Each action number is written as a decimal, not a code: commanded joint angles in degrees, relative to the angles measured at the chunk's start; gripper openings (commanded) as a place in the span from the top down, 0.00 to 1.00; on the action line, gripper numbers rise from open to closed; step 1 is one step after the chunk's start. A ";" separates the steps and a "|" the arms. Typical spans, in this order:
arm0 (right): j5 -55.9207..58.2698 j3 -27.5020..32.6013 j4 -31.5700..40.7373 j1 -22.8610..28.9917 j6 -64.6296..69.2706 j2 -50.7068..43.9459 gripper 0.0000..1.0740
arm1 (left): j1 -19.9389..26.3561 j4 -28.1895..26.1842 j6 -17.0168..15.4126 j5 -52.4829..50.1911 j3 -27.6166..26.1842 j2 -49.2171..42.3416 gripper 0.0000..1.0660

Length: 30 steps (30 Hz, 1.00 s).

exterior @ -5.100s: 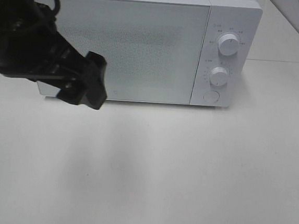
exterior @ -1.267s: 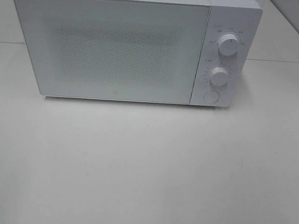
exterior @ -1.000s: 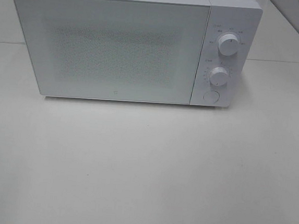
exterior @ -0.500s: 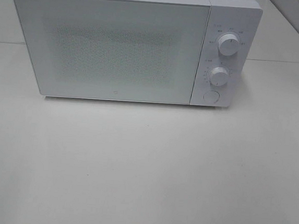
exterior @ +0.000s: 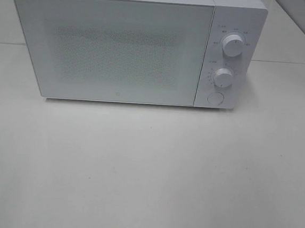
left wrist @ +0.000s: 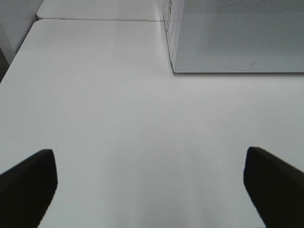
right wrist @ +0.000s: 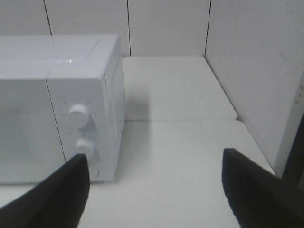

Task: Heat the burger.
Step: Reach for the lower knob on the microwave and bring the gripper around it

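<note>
The burger is not seen in any view; it is judged to lie behind the closed door point(exterior: 115, 49) of the microwave point(exterior: 242, 10). The left arm, seen at the door seconds earlier, is now withdrawn from the high view. The left fingers point(left wrist: 28, 185) and right fingers point(right wrist: 256, 194) are held apart, empty, over the tabletop point(exterior: 147, 172). Loading is judged complete; the upper knob point(exterior: 232, 45) and lower knob point(exterior: 223, 77) are left to be set.

Counter point(exterior: 147, 172): white, matte, one seam point(exterior: 285, 62) across it. I log a single item directly on it: white microwave point(exterior: 121, 47), toward the back, door closed, two dials point(exterior: 233, 45) and a round button point(exterior: 215, 98) at its right.
</note>
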 commanded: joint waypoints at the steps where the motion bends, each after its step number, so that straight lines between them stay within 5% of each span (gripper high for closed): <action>1: -9.85 1.78 0.23 0.11 -0.40 3.09 0.29 | -0.34 -0.17 0.00 -0.80 0.23 -1.32 0.05; 13: -45.49 10.83 0.23 0.11 0.00 25.44 0.29 | -0.34 -0.17 0.00 -0.80 0.23 -0.92 0.05; 30: -77.64 14.32 0.17 0.11 -3.78 56.26 0.29 | -0.34 -0.17 0.00 -0.80 0.23 -0.92 0.06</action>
